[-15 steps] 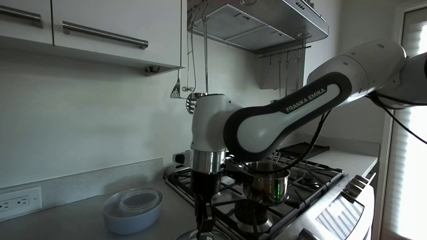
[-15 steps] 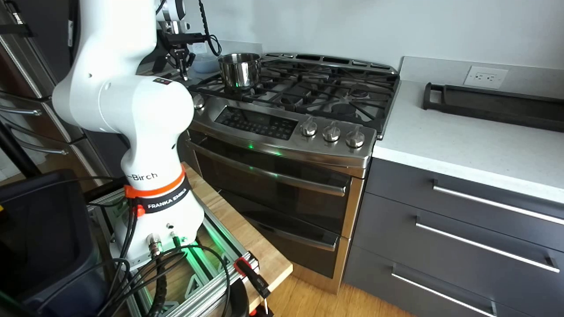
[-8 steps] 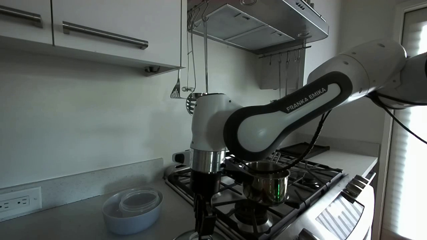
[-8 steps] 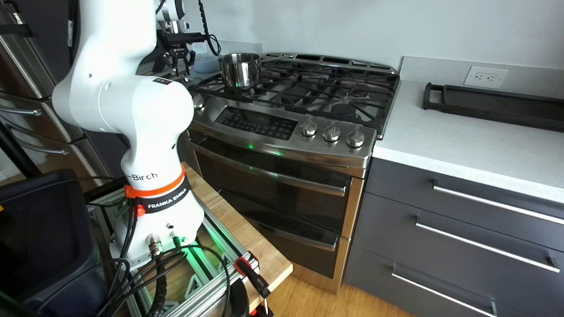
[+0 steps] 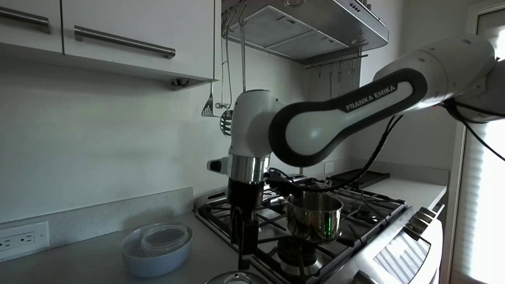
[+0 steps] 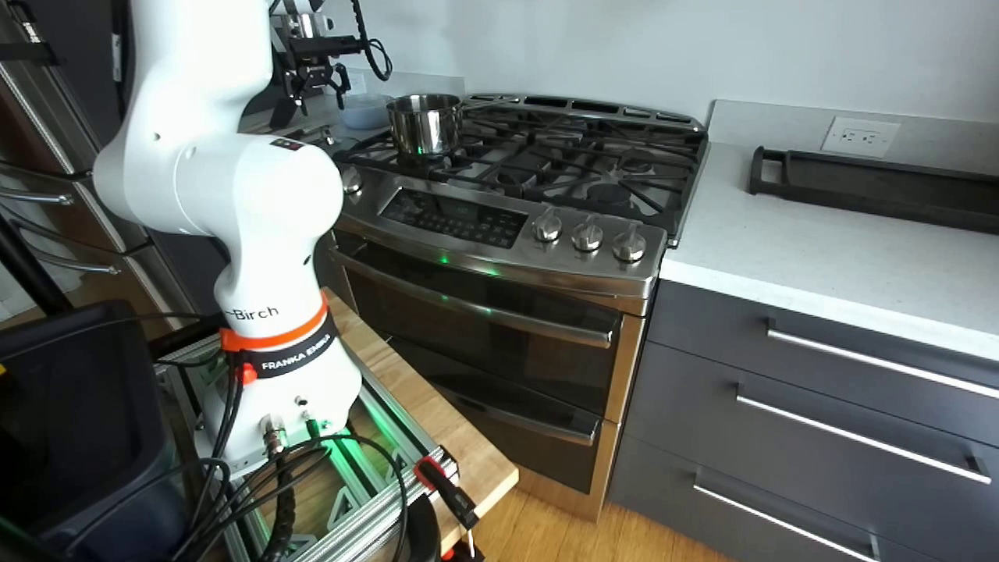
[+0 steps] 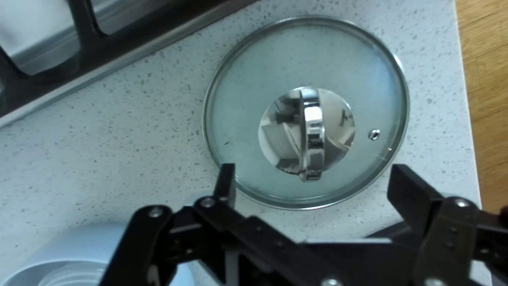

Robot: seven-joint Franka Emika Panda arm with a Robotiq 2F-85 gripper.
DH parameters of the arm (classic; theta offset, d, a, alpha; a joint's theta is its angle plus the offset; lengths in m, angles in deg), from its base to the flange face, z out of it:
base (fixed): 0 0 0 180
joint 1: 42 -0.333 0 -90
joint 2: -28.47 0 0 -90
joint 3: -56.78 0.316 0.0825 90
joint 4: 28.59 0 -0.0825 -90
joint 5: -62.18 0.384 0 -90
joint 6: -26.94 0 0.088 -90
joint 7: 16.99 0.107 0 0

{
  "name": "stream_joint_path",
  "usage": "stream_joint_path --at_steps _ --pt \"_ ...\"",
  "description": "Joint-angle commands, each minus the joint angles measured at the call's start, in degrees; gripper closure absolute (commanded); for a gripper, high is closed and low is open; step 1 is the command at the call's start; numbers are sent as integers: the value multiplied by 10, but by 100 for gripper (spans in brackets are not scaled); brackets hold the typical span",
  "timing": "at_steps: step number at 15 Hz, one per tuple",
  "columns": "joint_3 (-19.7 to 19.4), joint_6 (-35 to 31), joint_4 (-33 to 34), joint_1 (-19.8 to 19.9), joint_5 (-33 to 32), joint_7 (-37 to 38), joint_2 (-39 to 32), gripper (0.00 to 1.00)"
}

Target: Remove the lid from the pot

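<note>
The lid [image 7: 285,123], clear glass with a steel rim and an arched steel handle [image 7: 313,131], lies on the speckled counter in the wrist view. My gripper [image 7: 312,174] stands open above it, its fingers wide apart with nothing between them. In an exterior view the gripper [image 5: 240,256] hangs just over the lid [image 5: 255,279], apart from its handle; the lid's front is cut off by the frame edge. Shiny steel and uncovered, the pot [image 5: 314,223] sits on the stove grate; it also shows as the pot [image 6: 425,129] beside the arm.
Left of the lid, a pale blue bowl [image 5: 156,260] holding a clear container stands on the counter. Stove grates [image 7: 89,39] border the lid's area, and the counter edge [image 7: 470,139] runs close by it. A range hood [image 5: 315,23] and hanging utensils [image 5: 209,106] are above.
My gripper has opened, letting go of the lid's handle, and risen above it. The lid stays on the counter and the pot has not moved.
</note>
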Motion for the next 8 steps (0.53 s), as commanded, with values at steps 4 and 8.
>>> stream_joint_path --at_steps 4,8 --pt "9 138 50 22 36 -48 77 0" --pt "8 202 94 26 58 -48 100 0"
